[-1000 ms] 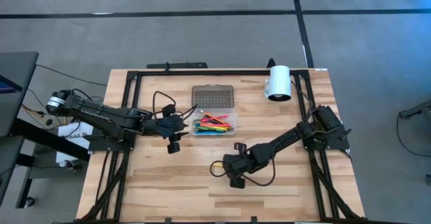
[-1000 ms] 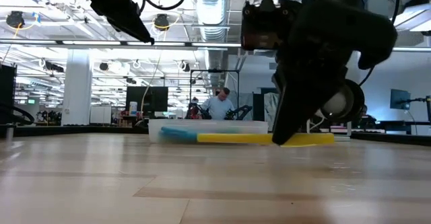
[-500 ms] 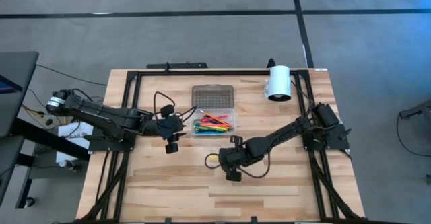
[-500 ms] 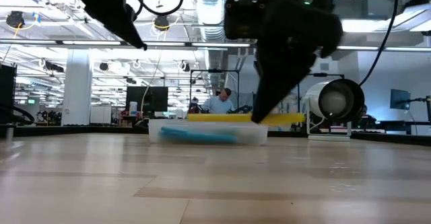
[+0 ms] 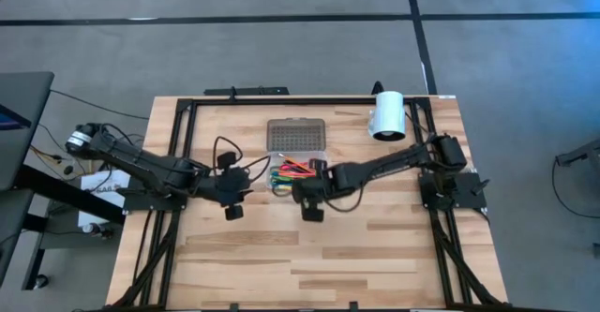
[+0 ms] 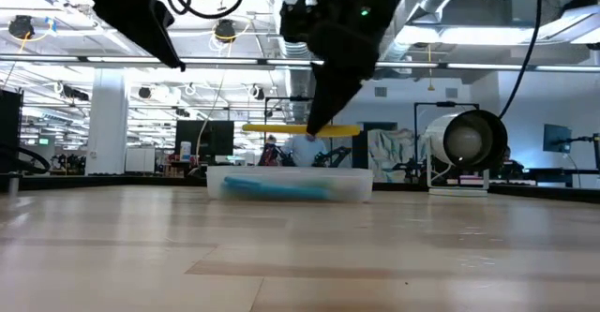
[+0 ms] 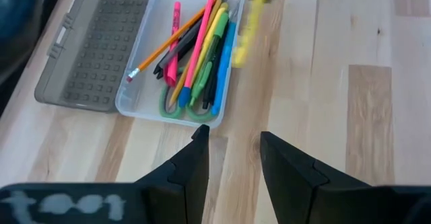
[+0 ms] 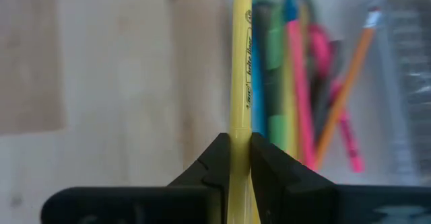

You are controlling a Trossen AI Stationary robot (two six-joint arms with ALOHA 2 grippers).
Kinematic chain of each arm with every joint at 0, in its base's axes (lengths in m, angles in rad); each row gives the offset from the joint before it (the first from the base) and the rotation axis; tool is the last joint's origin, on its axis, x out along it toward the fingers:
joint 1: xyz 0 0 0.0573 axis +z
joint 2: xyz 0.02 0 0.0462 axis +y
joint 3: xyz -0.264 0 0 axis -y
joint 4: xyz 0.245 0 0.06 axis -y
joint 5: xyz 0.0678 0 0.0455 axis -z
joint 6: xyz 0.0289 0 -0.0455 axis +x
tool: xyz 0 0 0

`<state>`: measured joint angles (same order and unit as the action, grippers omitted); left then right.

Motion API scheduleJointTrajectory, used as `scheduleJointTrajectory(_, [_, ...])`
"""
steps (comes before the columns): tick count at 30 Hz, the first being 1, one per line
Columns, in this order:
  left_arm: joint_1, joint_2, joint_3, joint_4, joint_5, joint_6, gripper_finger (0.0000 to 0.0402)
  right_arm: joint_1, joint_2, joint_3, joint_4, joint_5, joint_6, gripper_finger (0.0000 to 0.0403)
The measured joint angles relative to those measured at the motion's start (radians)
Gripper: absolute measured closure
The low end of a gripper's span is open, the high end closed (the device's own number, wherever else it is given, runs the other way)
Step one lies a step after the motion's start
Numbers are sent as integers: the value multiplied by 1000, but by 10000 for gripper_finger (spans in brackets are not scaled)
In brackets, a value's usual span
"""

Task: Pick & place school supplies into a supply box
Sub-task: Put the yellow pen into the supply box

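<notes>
High view puts the right hand (image 5: pixel 298 192) over the near edge of the clear box (image 5: pixel 298 172) in the middle of the worktop (image 5: pixel 375 246), clenched on a yellow pen (image 8: pixel 242 69). The low view shows that pen (image 6: pixel 300 129) held level in the air, above the box (image 6: pixel 289 183) and not touching it. Seen from the right wrist, both fingers (image 8: pixel 215 160) pinch the pen across its shaft, and it points along the length of the box, above the edge where the box meets bare wood.

Inside the box lie pens and pencils in pink, green, blue, yellow and orange (image 7: pixel 195 49), a dark marker among them, with green scissor handles (image 7: pixel 176 106) at one end. The grey dotted lid (image 7: pixel 91 52) lies open, flat on the worktop on the far side of the box.

Just left of the box, the left hand (image 5: pixel 230 195) hangs above the worktop, its fingers (image 7: pixel 192 167) released and parted, grasping nothing. A white cylinder (image 5: pixel 386 115) lies near the far right corner.
</notes>
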<state>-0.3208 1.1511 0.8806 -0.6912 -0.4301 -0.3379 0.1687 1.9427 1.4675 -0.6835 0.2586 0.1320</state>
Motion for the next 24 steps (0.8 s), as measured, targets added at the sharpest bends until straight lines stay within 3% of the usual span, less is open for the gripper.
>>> scheduleJointTrajectory(11, [-118, 0, 0, -10, -122, -120, 278, -164, 0, 13, 15, -22, -65, 369])
scheduleJointTrajectory(24, [-175, 0, 0, -9, -211, -165, 278, -226, 6, 13, 91, -103, -43, 352])
